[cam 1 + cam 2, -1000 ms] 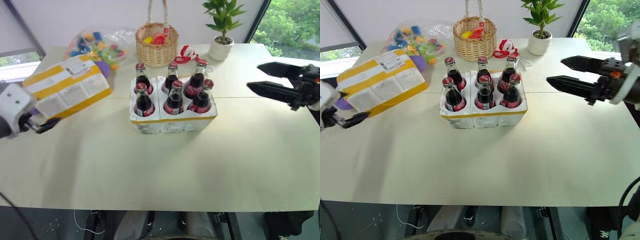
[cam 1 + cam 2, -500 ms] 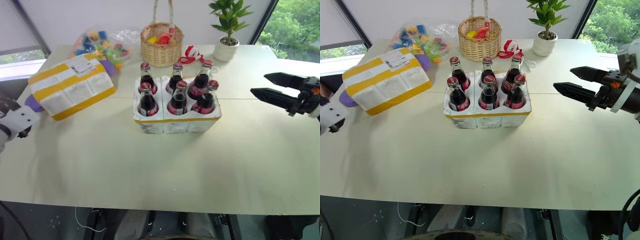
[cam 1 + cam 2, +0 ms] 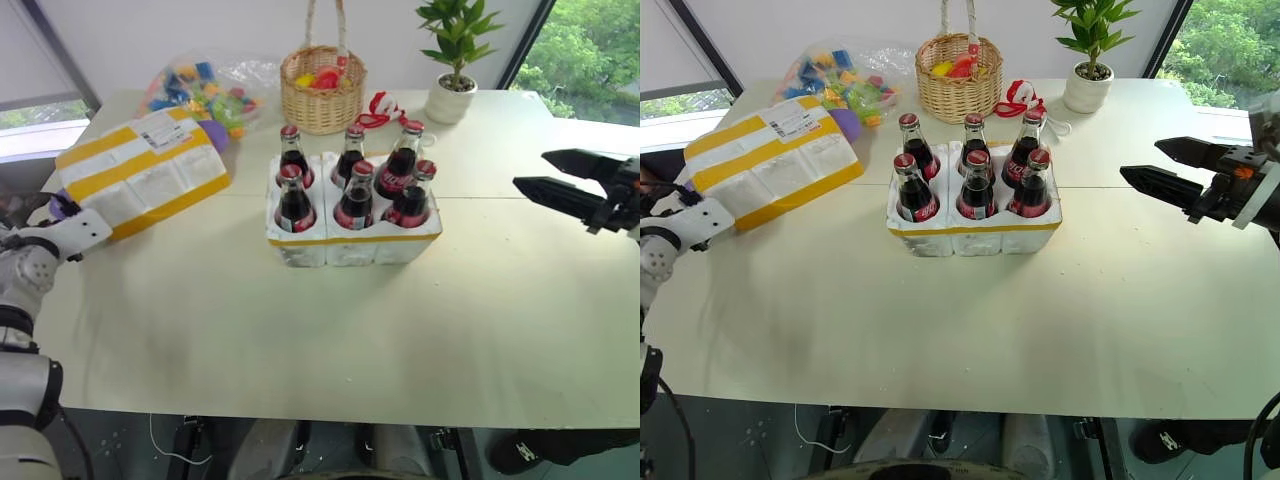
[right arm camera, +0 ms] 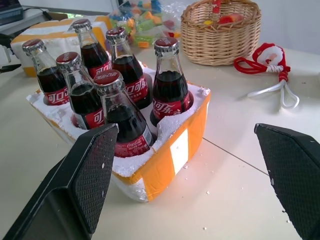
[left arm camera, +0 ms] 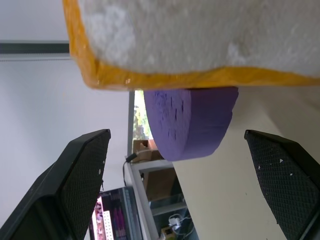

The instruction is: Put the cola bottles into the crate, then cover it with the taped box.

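Observation:
Several cola bottles [image 3: 293,200] with red caps stand upright in the wells of the crate [image 3: 350,246], a white foam tray with a yellow band, at mid-table. The taped box [image 3: 140,175], white foam with yellow stripes and a shipping label, lies tilted at the far left. Its near corner rests on a purple disc [image 5: 190,125]. My left gripper [image 5: 175,135] is open at that corner, with the box's yellow edge and the disc just ahead of its fingers. My right gripper [image 3: 531,169] is open in the air to the right of the crate, pointing at it.
A wicker basket [image 3: 322,95], a clear bag of coloured toys [image 3: 205,90], a red and white cord [image 3: 385,108] and a potted plant [image 3: 450,95] line the table's far side. The near half of the table [image 3: 330,350] is bare.
My left arm has swung in from the lower left to the taped box's near corner and rolled its wrist. The right gripper has drifted slightly right. The camera shifted a little.

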